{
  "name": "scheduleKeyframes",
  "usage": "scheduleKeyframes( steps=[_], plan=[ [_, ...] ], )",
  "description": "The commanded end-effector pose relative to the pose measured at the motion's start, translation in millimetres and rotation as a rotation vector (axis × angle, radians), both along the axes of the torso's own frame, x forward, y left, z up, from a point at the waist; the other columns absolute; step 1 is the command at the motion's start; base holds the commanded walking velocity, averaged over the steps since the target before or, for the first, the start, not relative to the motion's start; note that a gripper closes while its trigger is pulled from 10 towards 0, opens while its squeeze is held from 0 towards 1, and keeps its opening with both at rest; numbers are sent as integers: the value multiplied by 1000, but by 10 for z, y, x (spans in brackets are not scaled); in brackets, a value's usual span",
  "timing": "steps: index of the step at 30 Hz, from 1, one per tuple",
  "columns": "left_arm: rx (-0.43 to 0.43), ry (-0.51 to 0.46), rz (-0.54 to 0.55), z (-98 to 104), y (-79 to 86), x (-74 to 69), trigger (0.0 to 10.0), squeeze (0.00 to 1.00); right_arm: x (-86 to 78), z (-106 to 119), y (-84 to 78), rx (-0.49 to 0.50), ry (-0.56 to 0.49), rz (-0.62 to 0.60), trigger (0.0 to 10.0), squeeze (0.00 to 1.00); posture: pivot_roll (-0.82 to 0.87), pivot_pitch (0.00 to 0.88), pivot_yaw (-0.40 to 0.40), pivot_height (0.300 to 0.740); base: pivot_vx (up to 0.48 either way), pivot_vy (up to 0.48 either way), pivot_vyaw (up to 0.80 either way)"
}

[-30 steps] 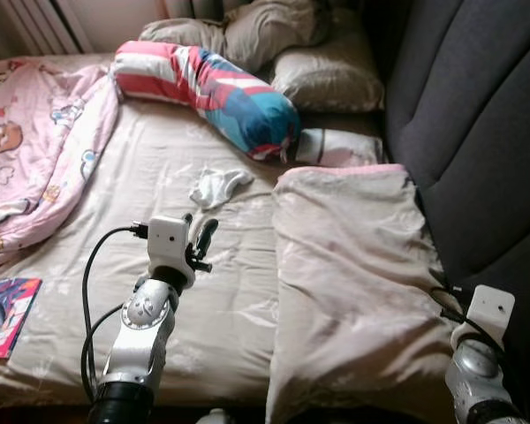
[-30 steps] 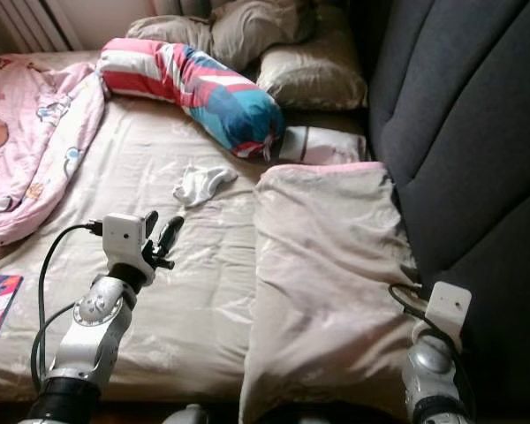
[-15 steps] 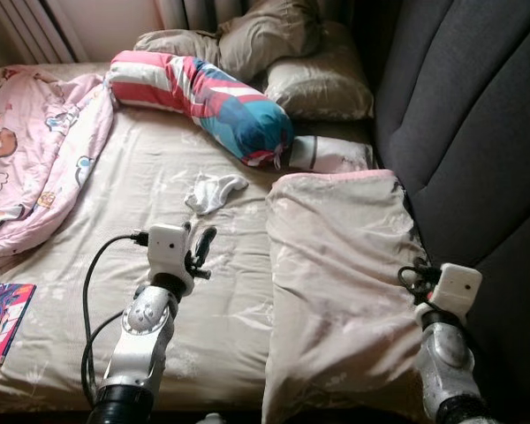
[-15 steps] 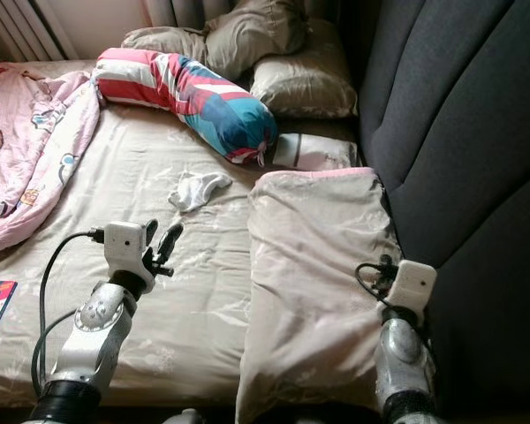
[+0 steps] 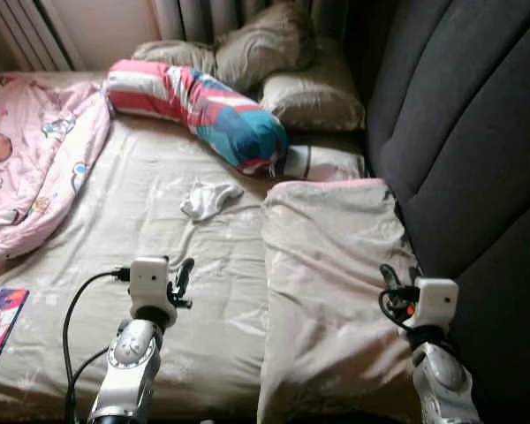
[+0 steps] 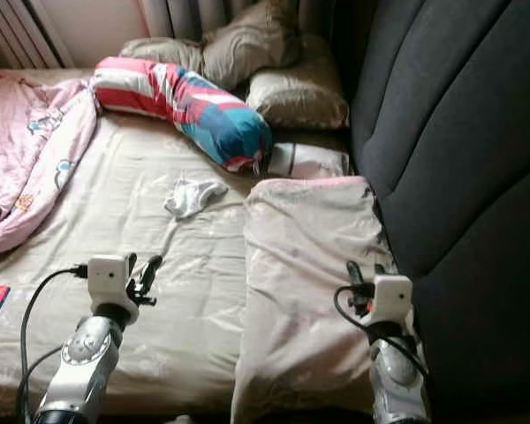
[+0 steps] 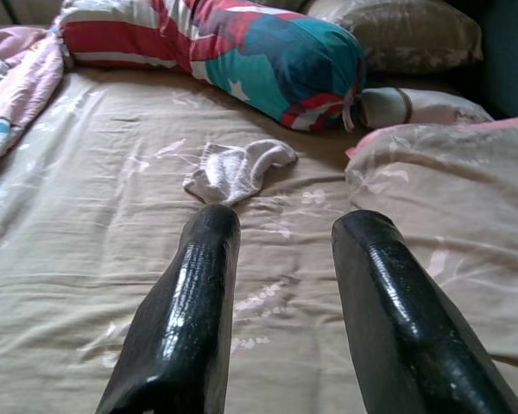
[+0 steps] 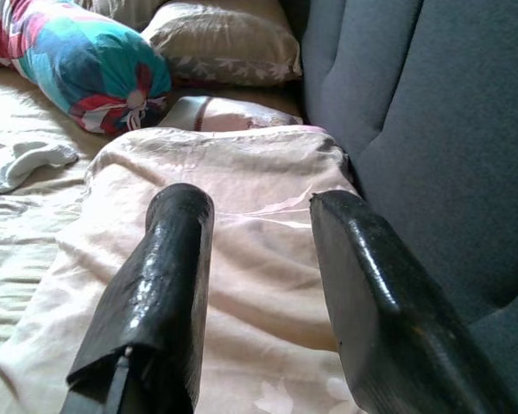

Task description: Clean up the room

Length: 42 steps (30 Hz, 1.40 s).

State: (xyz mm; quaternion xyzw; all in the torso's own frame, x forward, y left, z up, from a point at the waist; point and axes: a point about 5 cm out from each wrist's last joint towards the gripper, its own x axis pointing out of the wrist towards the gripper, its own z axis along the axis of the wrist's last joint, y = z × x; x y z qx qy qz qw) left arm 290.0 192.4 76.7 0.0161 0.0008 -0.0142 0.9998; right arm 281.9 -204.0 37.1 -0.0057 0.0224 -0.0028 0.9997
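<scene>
A crumpled white sock [image 5: 210, 198] lies on the beige sheet [image 5: 141, 221] in the middle of the bed. My left gripper [image 5: 181, 276] hovers high over the sheet, short of the sock, and is open with nothing between its fingers; the left wrist view shows the sock [image 7: 237, 168] just beyond the two fingertips [image 7: 211, 226]. My right gripper [image 5: 397, 278] is open above the right edge of a large beige pillow [image 5: 327, 265], next to the dark headboard. The pillow [image 8: 242, 216] lies under its fingers in the right wrist view.
A red, white and blue striped bolster [image 5: 203, 102] lies across the head of the bed, with beige pillows [image 5: 309, 97] behind it. A pink blanket [image 5: 26, 150] is bunched at the left. A colourful book [image 5: 0, 314] lies near the front left edge. The padded grey headboard [image 5: 459, 132] walls the right side.
My right arm has come up from the lower right corner to the pillow's right edge. My left gripper has drawn back toward me, away from the sock. The camera has shifted slightly.
</scene>
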Motion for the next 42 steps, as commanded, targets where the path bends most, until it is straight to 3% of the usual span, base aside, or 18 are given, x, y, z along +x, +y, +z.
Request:
scheduleKeyframes(
  steps=[1, 3, 6, 18, 25, 42],
  plan=[
    [17, 8, 17, -37, 30, -26, 10000, 0, 0, -25, 8, 9, 22, -6, 10000, 0, -53, 105, -32, 740, 0, 0, 0],
    [12, 3, 13, -40, -19, -34, 10000, 0, 28, -16, 119, 38, 19, -7, 10000, 0, -61, 100, -28, 740, 0, 0, 0],
    [5, 6, -4, -59, -85, -38, 10000, 0, 8, -40, 164, 52, 27, -12, 10000, 0, -61, 99, -25, 740, 0, 0, 0],
    [-14, 25, -38, -93, -176, -56, 10000, 0, -107, -151, 161, 35, 86, -51, 10000, 0, -65, 98, -12, 740, 0, 0, 0],
    [-17, 25, -40, -80, -178, -48, 10000, 0, -83, -150, 171, 30, 104, -50, 10000, 0, -58, 118, -14, 740, 0, 0, 800],
    [-20, 31, -57, -73, -210, -41, 10000, 0, -75, -166, 145, 66, 130, -89, 10000, 0, -55, 145, -13, 740, 0, 0, 0]
  ],
)
